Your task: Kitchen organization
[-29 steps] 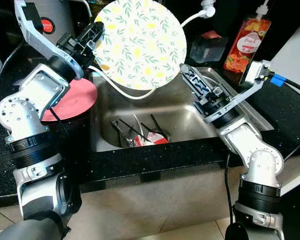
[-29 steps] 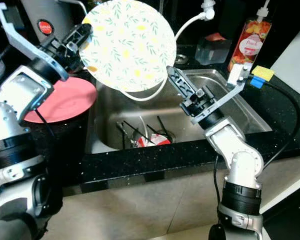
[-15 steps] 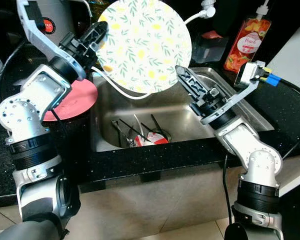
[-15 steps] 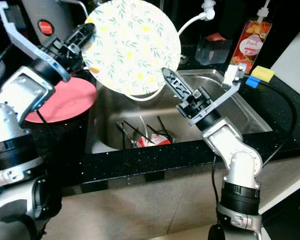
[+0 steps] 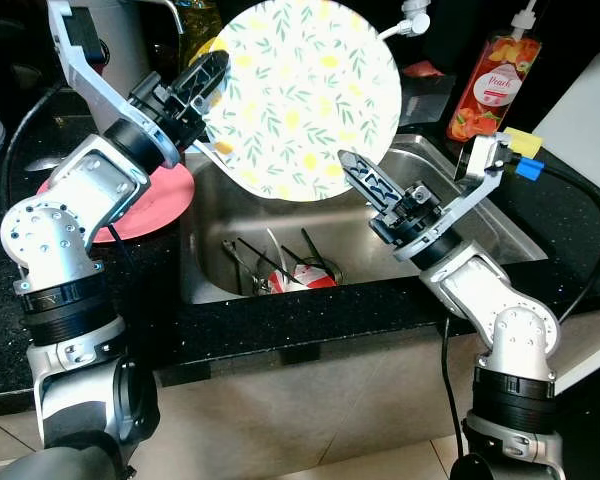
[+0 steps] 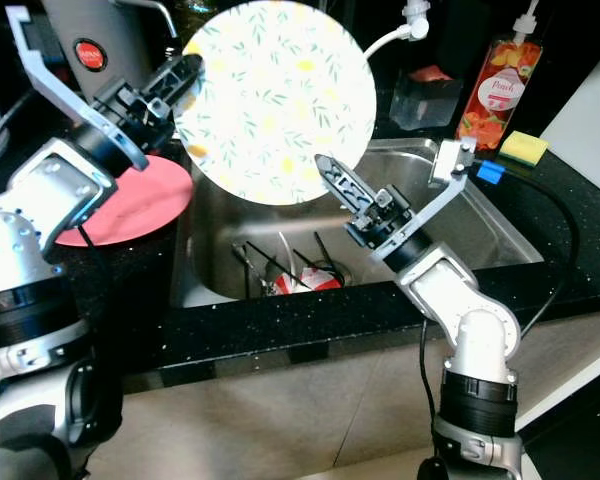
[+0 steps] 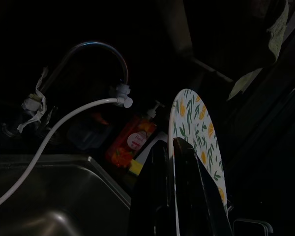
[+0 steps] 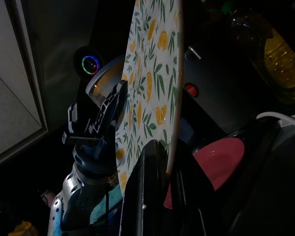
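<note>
Plate (image 5: 302, 95) is up in the air over the sink (image 5: 500, 225), left pincer (image 5: 206, 82) pinching its left rim. Since a second ago the right pincer (image 5: 365, 180) has moved left; its fingers now straddle the plate's lower right rim, not visibly clamped. Plate also shifted slightly right. Reads as a handover starting. Pink plate (image 5: 145, 200) lies on the tabletop at left; utensils (image 5: 280, 265) sit in the sink.
</note>
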